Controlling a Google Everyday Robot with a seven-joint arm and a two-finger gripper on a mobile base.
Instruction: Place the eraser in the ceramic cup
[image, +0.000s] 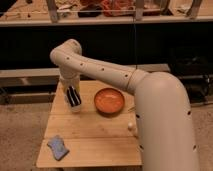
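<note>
My gripper (73, 97) points down over the back left part of the wooden table (95, 135). The gripper's pale lower end is in the air, well above the table. I cannot make out the eraser; it may be hidden in the gripper. My arm (110, 75) reaches in from the right and covers the table's right side.
An orange bowl (109, 100) sits to the right of the gripper. A blue-grey cloth (57, 147) lies at the front left corner. A small pale object (131, 126) lies by my arm. A dark shelf runs behind the table.
</note>
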